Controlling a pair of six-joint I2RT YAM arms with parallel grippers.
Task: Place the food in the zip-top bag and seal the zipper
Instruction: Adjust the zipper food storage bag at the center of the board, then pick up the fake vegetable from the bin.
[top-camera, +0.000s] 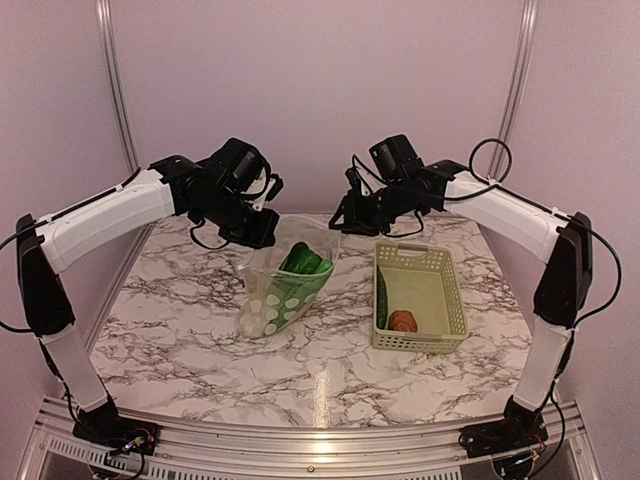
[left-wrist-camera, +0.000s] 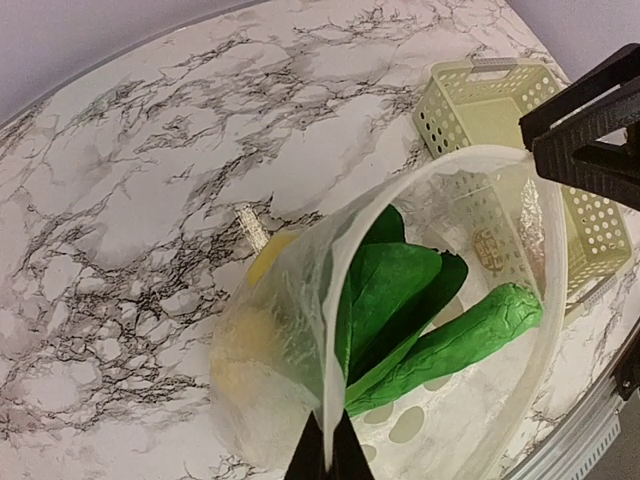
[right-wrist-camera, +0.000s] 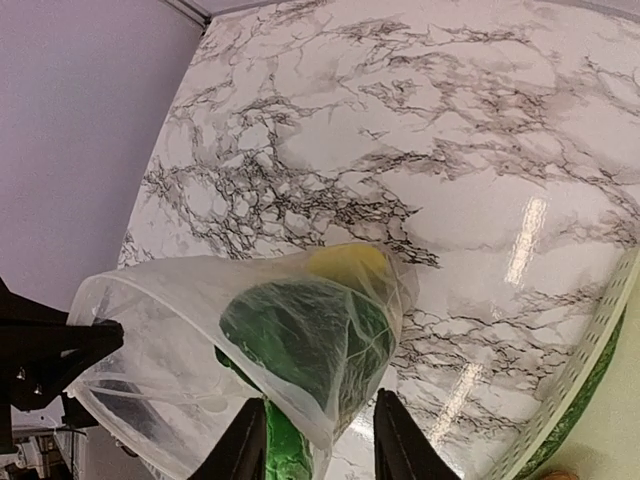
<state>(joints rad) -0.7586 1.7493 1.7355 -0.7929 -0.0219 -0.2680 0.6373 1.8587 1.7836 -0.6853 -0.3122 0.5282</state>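
The clear zip-top bag (top-camera: 268, 308) with white dots lies mid-table, its mouth lifted and held open. My left gripper (left-wrist-camera: 325, 458) is shut on the bag's rim. In the left wrist view the zipper (left-wrist-camera: 450, 154) curves round the open mouth. Inside lie green bok choy leaves (left-wrist-camera: 395, 285), a crinkly green piece (left-wrist-camera: 470, 335) and a yellow lemon (left-wrist-camera: 268, 258). My right gripper (right-wrist-camera: 318, 445) is open, with its fingers either side of the bag's other edge. A cucumber (top-camera: 382, 296) and a brown-orange item (top-camera: 402, 321) lie in the basket.
The pale green slotted basket (top-camera: 459, 300) stands right of the bag and shows in the left wrist view (left-wrist-camera: 600, 235). Both arms meet above the back middle of the marble table (top-camera: 180, 340). Purple walls stand behind.
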